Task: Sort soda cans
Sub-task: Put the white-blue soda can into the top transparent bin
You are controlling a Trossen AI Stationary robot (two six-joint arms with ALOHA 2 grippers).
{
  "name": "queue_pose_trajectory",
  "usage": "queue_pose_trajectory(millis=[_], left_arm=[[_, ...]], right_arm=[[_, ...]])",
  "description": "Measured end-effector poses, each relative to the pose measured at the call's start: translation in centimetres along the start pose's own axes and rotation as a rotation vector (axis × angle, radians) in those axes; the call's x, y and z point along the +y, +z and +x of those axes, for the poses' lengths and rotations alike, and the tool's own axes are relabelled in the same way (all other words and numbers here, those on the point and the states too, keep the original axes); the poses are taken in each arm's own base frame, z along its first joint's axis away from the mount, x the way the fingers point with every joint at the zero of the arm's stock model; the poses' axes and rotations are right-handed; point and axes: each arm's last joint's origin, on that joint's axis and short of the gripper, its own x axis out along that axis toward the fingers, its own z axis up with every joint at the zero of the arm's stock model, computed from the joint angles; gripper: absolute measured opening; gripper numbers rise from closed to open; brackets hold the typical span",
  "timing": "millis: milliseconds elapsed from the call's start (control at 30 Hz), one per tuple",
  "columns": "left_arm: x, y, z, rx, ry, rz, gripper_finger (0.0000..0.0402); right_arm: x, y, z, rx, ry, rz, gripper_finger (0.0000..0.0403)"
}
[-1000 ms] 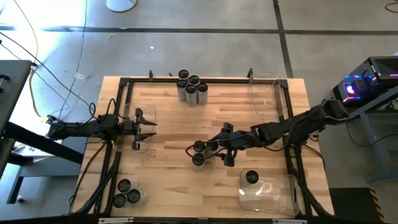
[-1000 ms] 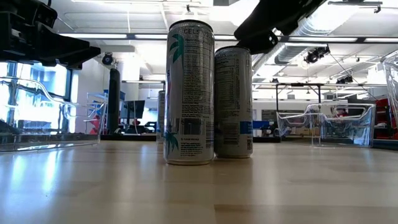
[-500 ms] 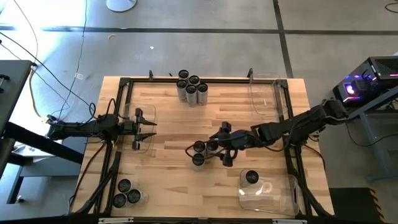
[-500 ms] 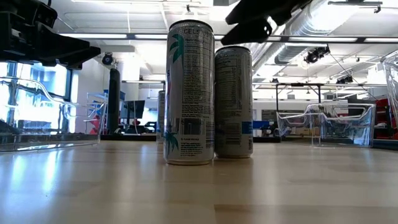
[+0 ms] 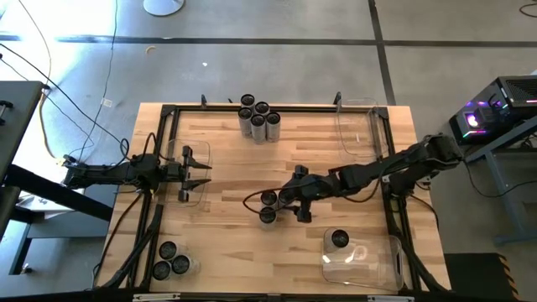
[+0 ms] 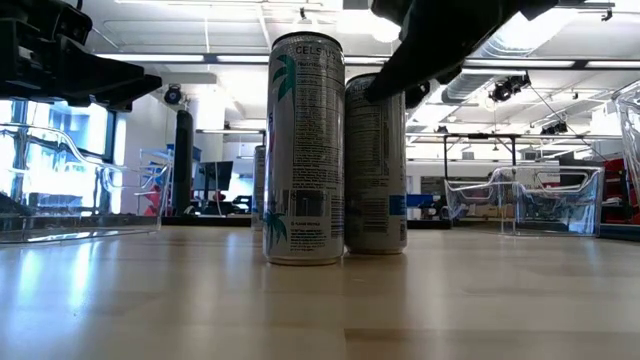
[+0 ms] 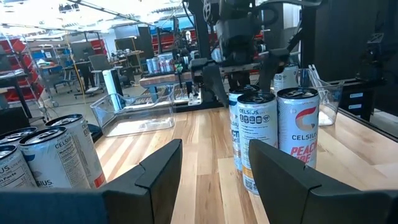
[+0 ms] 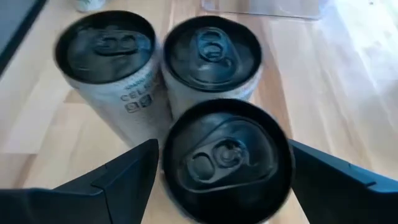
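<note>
Right gripper [image 5: 283,201] spread wide, fingers [image 8: 124,177] straddling nearest can [image 8: 227,155] of mid-table trio [image 5: 268,206]; not clamped. All cans upright, long axis vertical, dark tops up. Left gripper [image 5: 198,174] parted, empty, over clear bin [image 5: 201,153] at left edge.

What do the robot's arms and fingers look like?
Both arms are black and jointed, made of thin links with dark cables running alongside. The left gripper and right gripper each end in two flat, black, wedge-shaped fingers. No markings show on them.
</note>
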Motion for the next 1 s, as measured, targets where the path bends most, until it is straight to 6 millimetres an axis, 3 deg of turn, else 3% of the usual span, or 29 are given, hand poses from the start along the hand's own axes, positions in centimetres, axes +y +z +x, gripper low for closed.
queue_pose_trajectory(millis=[167, 367, 567, 733, 1000], left_arm=[[0.0, 0.0, 0.0, 0.000, 0.000, 0.000, 0.0179], [0.0, 0.0, 0.0, 0.000, 0.000, 0.000, 0.0179], [0.0, 0.0, 0.0, 0.000, 0.000, 0.000, 0.0179], [0.0, 0.0, 0.0, 0.000, 0.000, 0.000, 0.0179], [0.0, 0.0, 0.0, 0.000, 0.000, 0.000, 0.0179]], right_arm=[[0.0, 0.0, 0.0, -0.003, -0.006, 0.017, 0.0315], [-0.1, 0.0, -0.4, 0.006, -0.051, 0.072, 0.0238], [-0.5, -0.6, -2.8, 0.042, -0.267, 0.197, 0.0238], [-1.2, -2.3, -5.3, 0.095, -0.533, 0.436, 0.0238], [-1.0, -3.1, -4.9, 0.127, -0.586, 0.490, 0.0247]])
